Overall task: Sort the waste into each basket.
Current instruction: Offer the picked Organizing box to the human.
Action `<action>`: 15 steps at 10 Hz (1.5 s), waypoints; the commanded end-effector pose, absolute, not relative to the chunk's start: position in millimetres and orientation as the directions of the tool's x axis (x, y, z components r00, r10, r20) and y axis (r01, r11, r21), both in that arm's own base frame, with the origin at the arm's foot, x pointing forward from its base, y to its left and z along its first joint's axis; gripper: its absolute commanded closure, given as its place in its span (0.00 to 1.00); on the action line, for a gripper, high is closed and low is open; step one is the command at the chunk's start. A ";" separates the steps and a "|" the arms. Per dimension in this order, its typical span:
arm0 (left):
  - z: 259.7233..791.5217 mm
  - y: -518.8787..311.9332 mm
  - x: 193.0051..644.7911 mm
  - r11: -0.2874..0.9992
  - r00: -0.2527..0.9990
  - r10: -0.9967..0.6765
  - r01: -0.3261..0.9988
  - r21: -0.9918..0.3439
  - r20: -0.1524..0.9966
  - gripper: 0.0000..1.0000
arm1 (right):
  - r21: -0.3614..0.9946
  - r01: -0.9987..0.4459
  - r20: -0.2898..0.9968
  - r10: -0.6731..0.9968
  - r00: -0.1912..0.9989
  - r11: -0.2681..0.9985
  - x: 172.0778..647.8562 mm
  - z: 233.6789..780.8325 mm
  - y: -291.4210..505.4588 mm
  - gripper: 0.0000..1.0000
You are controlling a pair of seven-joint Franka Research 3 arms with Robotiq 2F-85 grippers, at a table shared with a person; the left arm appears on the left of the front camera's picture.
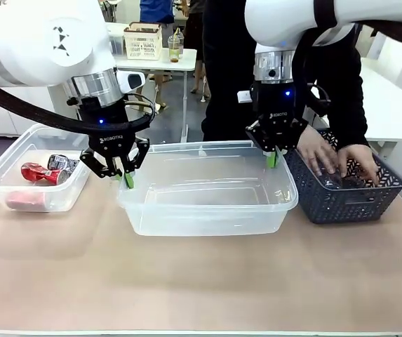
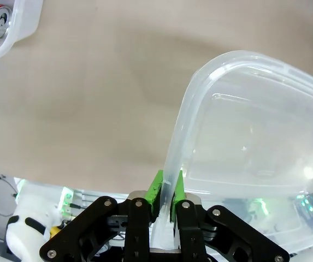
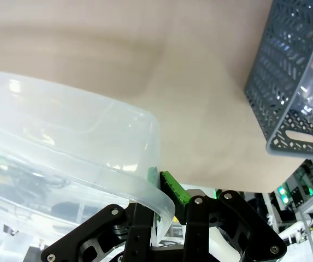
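The waste that you can see clearly is a few crushed red and silver cans (image 1: 43, 173). They lie together in the left tub (image 1: 3, 158), which stands on the table (image 1: 201, 281) at 9 o'clock from the table's middle.

The middle tub (image 1: 208, 210), clear and of the same kind, sits at the centre of the table, and both arms have hold of it. Your left gripper (image 1: 127, 180) comes down on the rim at the tub's 9 o'clock side. Its jaws are closed to only the thickness of the plastic, with one green pad on each face of the rim. Your right gripper (image 1: 273, 159) is pinched in the same way on the rim near the tub's 2 o'clock corner. I cannot tell whether the tub rests on the table or is a little raised.

At 3 o'clock, just beside the middle tub, stands a dark lattice basket (image 1: 334, 203). The person's two hands (image 1: 358, 161) are inside it. In the right wrist view something clear shows through the lattice, but I cannot tell what it is.
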State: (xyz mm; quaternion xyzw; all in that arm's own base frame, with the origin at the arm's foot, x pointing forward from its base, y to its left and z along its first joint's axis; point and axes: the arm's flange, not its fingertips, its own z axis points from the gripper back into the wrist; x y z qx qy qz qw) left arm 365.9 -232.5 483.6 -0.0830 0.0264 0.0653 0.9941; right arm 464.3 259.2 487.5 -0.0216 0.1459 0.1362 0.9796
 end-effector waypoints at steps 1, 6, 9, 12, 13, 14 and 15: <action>486.6 -233.0 367.9 0.974 0.990 0.131 -0.139 -0.178 -0.059 0.92 | -0.005 -0.286 -0.284 0.273 0.919 0.958 459.4 488.7 261.5 0.95; 486.6 -233.0 367.9 0.974 0.990 0.131 -0.139 -0.178 -0.059 0.92 | -0.005 -0.286 -0.284 0.273 0.919 0.958 459.4 488.7 261.5 0.95; 486.6 -233.0 367.9 0.974 0.990 0.131 -0.139 -0.178 -0.059 0.92 | -0.005 -0.286 -0.284 0.273 0.919 0.958 459.4 488.7 261.5 0.95; 486.6 -233.0 367.9 0.974 0.990 0.131 -0.139 -0.178 -0.059 0.92 | -0.005 -0.286 -0.284 0.273 0.919 0.958 459.4 488.7 261.5 0.95; 486.6 -233.0 367.9 0.974 0.990 0.131 -0.139 -0.178 -0.059 0.92 | -0.005 -0.286 -0.284 0.273 0.919 0.958 459.4 488.7 261.5 0.95; 486.6 -233.0 367.9 0.974 0.990 0.131 -0.139 -0.178 -0.059 0.92 | -0.005 -0.286 -0.284 0.273 0.919 0.958 459.4 488.7 261.5 0.95; 486.6 -233.0 367.9 0.974 0.990 0.131 -0.139 -0.178 -0.059 0.92 | -0.005 -0.286 -0.284 0.273 0.919 0.958 459.4 488.7 261.5 0.95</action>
